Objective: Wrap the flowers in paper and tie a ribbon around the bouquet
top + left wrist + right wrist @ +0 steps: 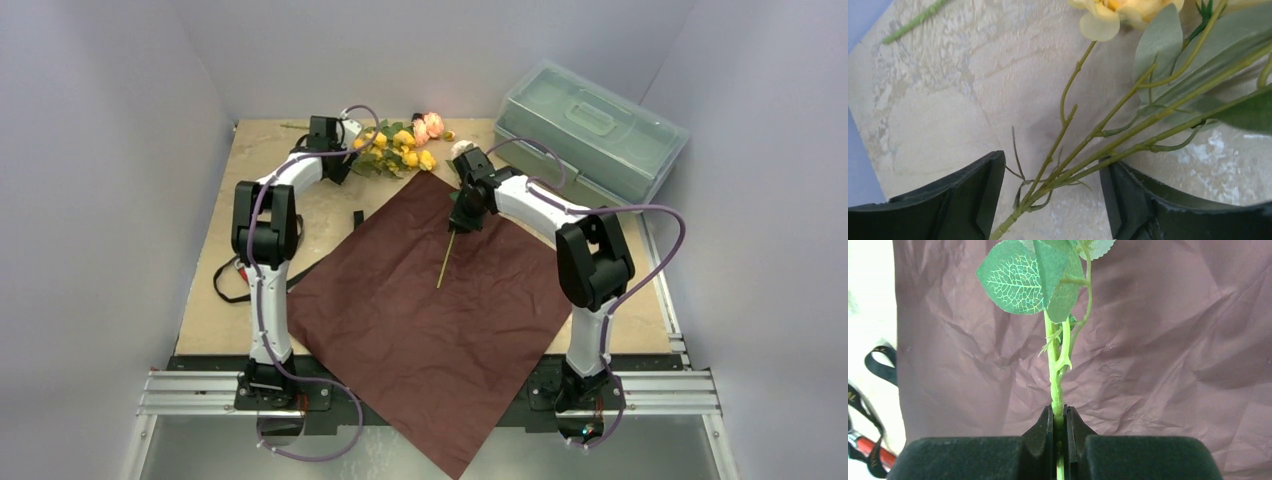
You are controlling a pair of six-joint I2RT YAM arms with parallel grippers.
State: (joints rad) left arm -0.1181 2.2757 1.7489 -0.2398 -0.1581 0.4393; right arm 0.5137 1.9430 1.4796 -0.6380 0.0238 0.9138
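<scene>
Laying flowers point(405, 150) onto the paper point(1173, 340): right fingers point(1058, 416) pinch one stem point(1054, 375) over it; left fingers point(1053, 175), spread, straddle the yellow spray point(1118, 120) and must close next

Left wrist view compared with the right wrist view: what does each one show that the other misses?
Only the left wrist: a yellow bloom, bare table, and the left tool open around several stems. Only the right wrist: the dark red paper, the black ribbon, and the right tool shut on one leafy stem. Both: green stems framed by black fingers.
</scene>
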